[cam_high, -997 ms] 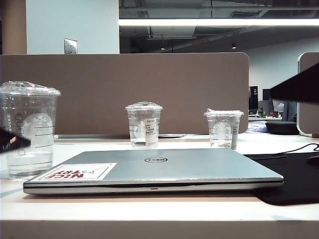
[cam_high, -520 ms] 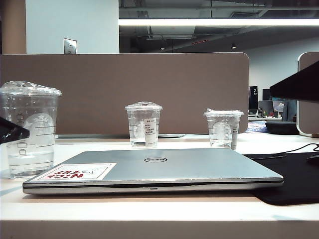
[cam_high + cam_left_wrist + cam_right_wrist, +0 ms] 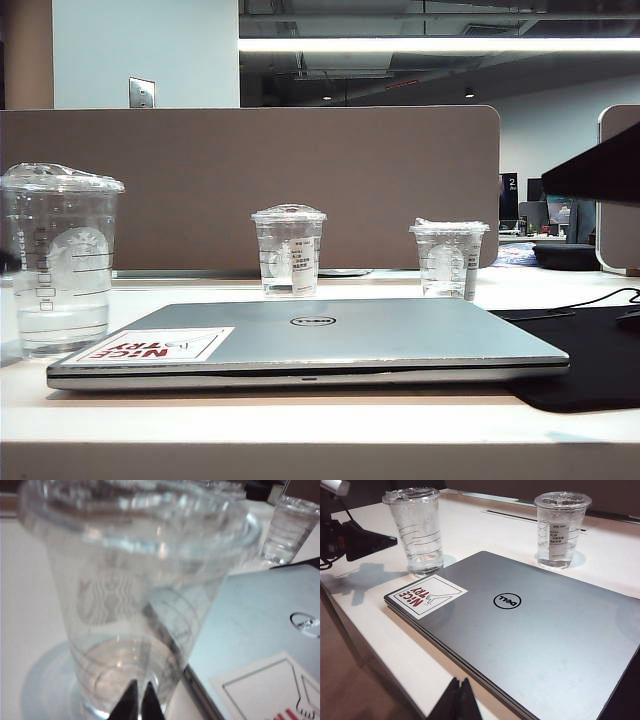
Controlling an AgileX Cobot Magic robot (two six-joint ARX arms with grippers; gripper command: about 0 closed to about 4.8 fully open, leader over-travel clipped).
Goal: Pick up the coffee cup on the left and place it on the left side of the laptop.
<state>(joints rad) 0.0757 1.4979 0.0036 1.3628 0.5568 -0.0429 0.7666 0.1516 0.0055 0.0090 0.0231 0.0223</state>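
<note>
The coffee cup (image 3: 62, 260) is a tall clear cup with a domed lid and a little water. It stands upright on the white table, just left of the laptop's stickered corner. The silver laptop (image 3: 310, 340) lies closed. My left gripper (image 3: 138, 700) is nearly shut, its tips almost together just short of the coffee cup (image 3: 135, 580). In the right wrist view the left gripper (image 3: 390, 541) points at the coffee cup (image 3: 417, 530) from its outer side. My right gripper (image 3: 458, 695) is shut and empty, hovering off the table's front edge near the laptop (image 3: 520, 620).
A shorter labelled cup (image 3: 289, 250) and a still shorter cup (image 3: 448, 258) stand behind the laptop. A black mat (image 3: 590, 350) with a cable lies to the right. A brown partition (image 3: 250, 180) closes the back. The right arm (image 3: 600, 170) hangs dark at upper right.
The left gripper's dark tip by the cup rose, then drew back to the left edge of the exterior view, almost out of sight. The cup, laptop and right arm stayed put.
</note>
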